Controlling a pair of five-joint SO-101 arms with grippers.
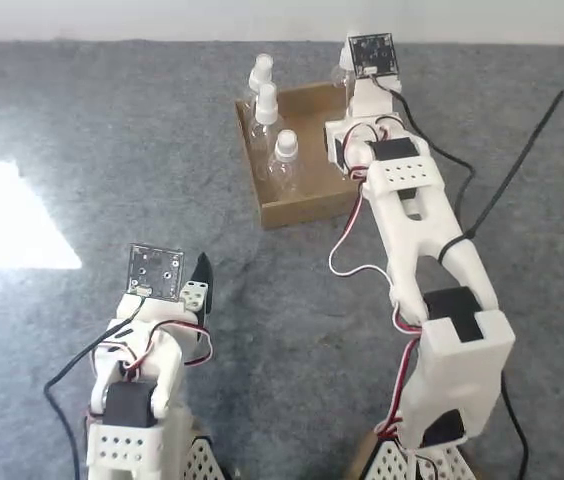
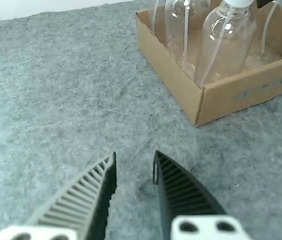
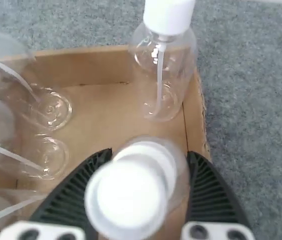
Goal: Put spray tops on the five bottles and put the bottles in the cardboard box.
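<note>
Between the jaws of the right gripper (image 3: 148,156), at the lower middle of the right wrist view, a clear bottle (image 3: 131,192) with a white spray top is held upright over the floor of the cardboard box (image 3: 96,65). The grip is taken just below the top, apparently so that the bottle hangs straight and can be lowered among its neighbours without tipping them. Whether its base touches the box floor cannot be told.

A second capped bottle (image 3: 163,70) is seen standing in the box corner at the upper middle of that view. Further bottles (image 3: 43,107) are ranged along the left edge, so room is left for the held one.

At the upper centre of the high view, three capped bottles (image 1: 286,150) are lined along the left side of the box (image 1: 307,208), and the right arm is stretched over its right side. The held bottle is judged to be the last one, and the task is taken as nearly done.

At the lower left of the high view the left gripper (image 1: 202,282) is placed well apart from the box, above the grey carpet (image 1: 112,130). Its jaws are parted narrowly and nothing is held between them, presumably to leave the other arm's path free.
</note>
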